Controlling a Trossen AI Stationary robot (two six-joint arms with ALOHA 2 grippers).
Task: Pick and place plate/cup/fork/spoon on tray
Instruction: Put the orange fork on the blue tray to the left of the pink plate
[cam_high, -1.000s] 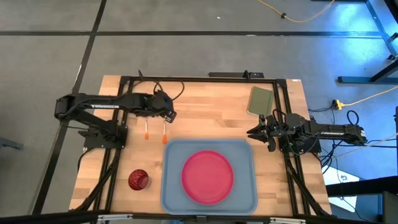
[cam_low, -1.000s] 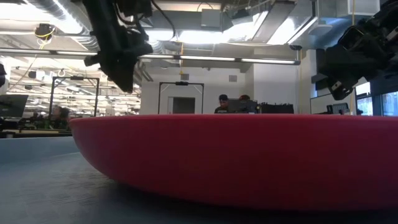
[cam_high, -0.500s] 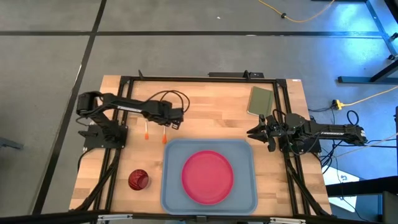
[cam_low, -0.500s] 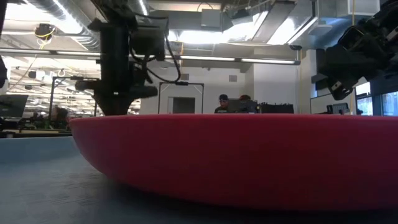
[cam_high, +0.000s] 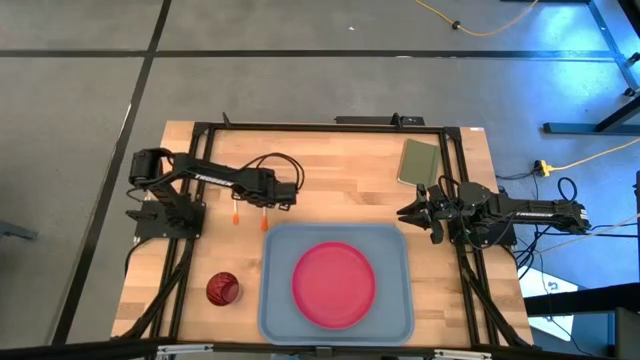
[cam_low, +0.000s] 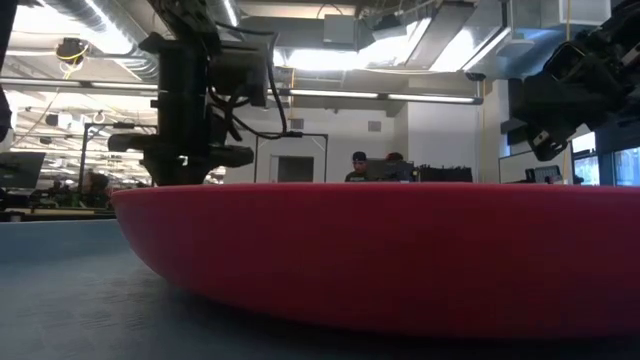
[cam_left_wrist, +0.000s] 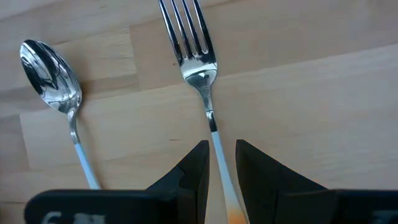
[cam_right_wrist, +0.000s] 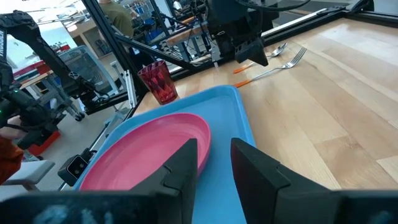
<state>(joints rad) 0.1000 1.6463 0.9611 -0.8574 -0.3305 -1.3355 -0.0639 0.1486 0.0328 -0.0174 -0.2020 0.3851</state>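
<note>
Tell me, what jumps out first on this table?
The pink plate lies in the middle of the blue-grey tray at the table's near edge. Behind the tray, the left gripper hangs low over the fork, jaws straddling its handle, with the spoon alongside. A maroon cup stands on the wood left of the tray.

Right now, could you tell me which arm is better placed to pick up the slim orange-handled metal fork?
The left. Its tool is already lowered over the orange-handled metal fork, fingers straddling the handle. The right tool waits at the table's far right edge, away from the cutlery.
</note>
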